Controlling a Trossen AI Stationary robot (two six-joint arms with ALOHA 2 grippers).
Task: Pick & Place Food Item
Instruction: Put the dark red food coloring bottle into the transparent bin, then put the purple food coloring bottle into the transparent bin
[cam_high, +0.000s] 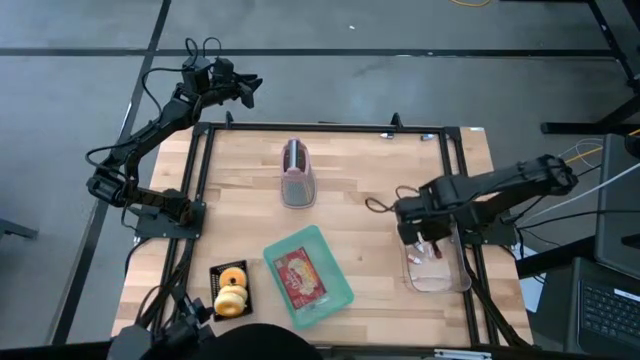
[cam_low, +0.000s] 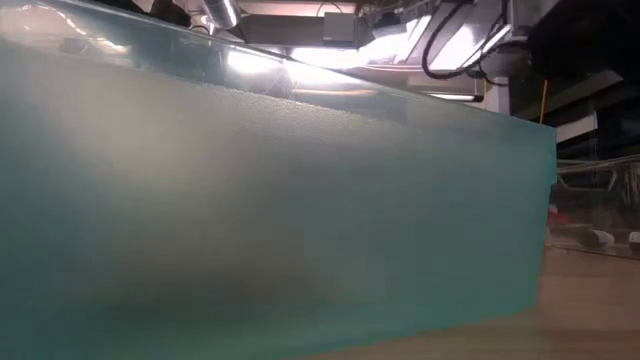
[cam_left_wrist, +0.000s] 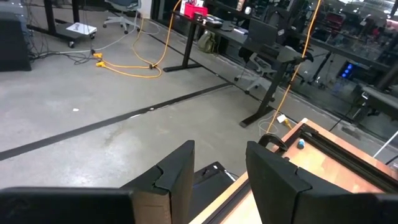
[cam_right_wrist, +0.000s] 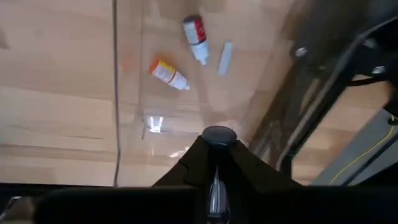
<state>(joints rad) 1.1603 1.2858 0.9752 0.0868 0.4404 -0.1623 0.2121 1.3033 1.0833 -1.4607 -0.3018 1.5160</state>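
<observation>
High view: my right gripper (cam_high: 422, 236), fingers pressed nearly together on a small dark-capped item (cam_right_wrist: 217, 136), hangs over the clear plastic bin (cam_high: 438, 275). Two small tubes (cam_right_wrist: 169, 74) lie slanted inside. Left gripper (cam_high: 243, 88), parted and empty, waits beyond the table (cam_high: 350, 190).

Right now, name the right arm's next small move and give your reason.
Probably open the right gripper to release the item into the clear container. Its fingers look nearly closed on a small dark-capped item, while two small tubes lie loose in the container below. The left gripper waits open beyond the table's far-left corner.
</observation>
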